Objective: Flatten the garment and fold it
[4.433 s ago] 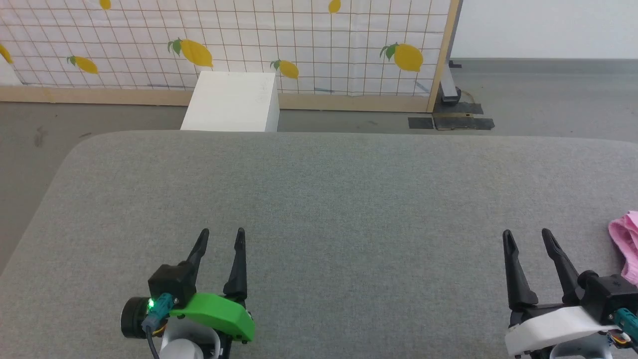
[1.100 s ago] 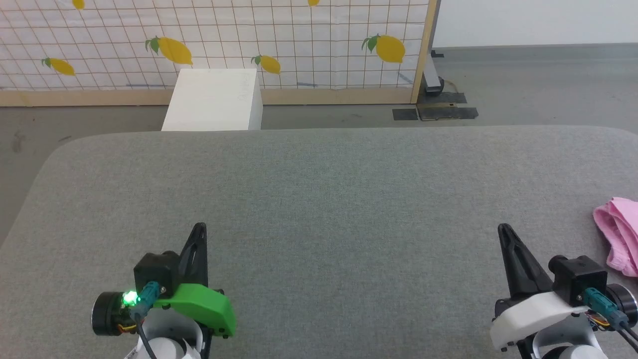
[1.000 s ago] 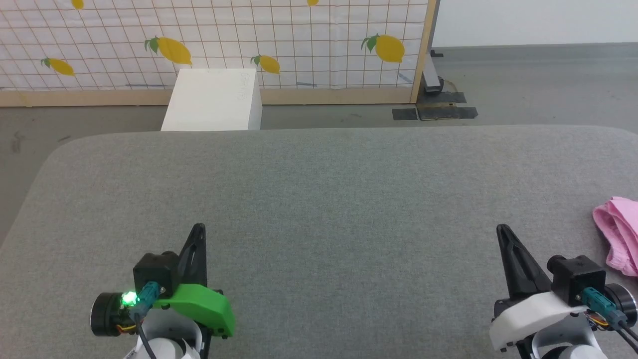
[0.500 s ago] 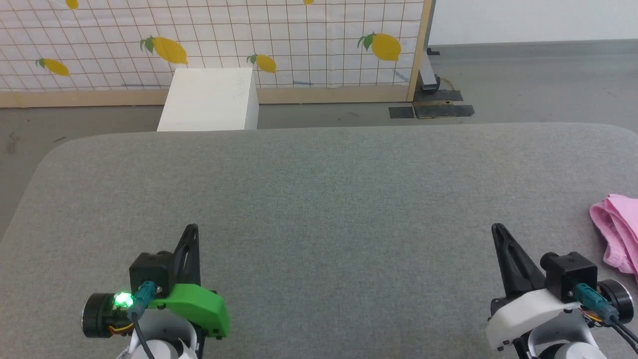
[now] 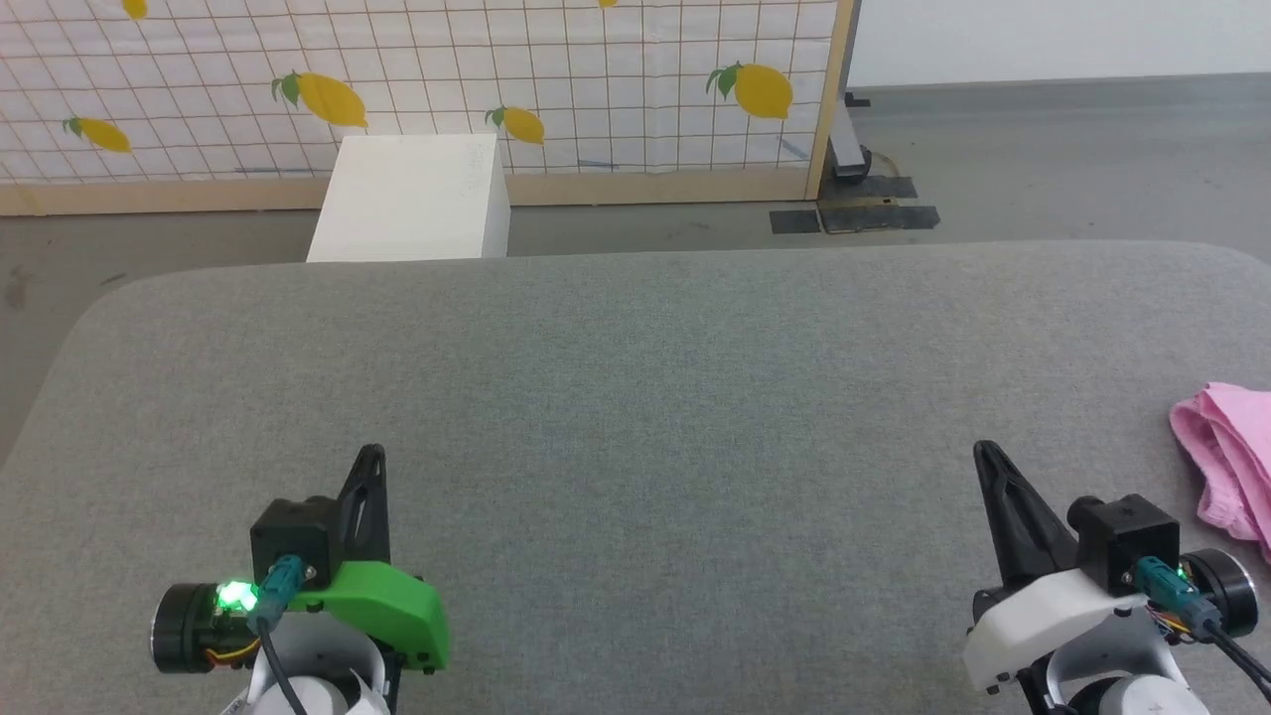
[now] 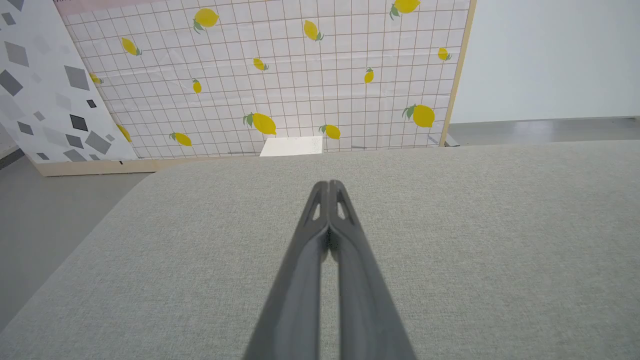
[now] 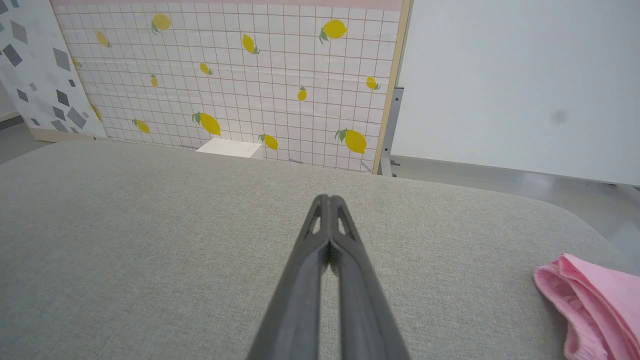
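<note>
table (image 5: 635, 377): grey cloth-covered top with rounded corners, takes up most of the head view.
screen (image 5: 556, 89): white grid print with yellow lemons, wooden frame, stands on the floor (image 5: 1043, 159) beyond the table's far edge.
white box (image 5: 407, 214): on the floor between the screen and the table's far edge, toward the table's left.
garment (image 5: 1219, 452): light pink, folded over in smooth layers, not spread out; lies on the table near its right end, partly cut off by the picture edge; nothing touches it.
right gripper (image 5: 983, 452): over the table's near right part, fingers pressed together, empty; garment near on its right, not touching.
left gripper (image 5: 370, 455): over the table's near left part, fingers pressed together, empty; well apart from the garment.
</note>
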You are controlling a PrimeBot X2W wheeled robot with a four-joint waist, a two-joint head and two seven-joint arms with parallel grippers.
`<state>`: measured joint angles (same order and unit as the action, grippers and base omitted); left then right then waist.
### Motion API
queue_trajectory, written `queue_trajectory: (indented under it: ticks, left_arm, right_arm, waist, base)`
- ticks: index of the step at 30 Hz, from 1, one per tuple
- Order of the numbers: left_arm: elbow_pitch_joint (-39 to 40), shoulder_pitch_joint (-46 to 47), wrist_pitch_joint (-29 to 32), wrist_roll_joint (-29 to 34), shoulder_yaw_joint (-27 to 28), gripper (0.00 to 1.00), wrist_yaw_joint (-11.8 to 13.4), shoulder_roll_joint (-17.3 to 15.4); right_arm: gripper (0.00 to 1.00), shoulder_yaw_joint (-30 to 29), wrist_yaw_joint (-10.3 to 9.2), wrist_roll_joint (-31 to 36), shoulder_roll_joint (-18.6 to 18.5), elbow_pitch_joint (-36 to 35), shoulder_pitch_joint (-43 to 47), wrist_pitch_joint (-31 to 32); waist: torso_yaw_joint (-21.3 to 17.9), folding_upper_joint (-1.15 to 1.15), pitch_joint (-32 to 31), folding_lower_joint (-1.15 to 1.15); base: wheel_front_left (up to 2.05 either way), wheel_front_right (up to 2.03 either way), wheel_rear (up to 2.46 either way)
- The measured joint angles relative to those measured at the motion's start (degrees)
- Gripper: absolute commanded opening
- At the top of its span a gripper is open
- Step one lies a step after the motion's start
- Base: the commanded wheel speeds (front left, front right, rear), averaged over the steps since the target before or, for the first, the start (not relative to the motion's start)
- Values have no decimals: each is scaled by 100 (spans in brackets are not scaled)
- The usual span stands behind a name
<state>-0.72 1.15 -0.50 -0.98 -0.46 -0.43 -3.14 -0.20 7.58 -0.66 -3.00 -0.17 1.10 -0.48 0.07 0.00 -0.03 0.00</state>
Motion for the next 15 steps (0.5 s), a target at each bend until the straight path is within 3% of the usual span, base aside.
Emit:
queue_trajectory:
  ticks: [15]
  left_arm:
    - [53,-34,41,38,21,0,4,0]
  right_arm:
    - [0,10,0,30,1,4,-7,48]
  waist:
    - [-8,0,3,0]
  base:
    - [0,0,0]
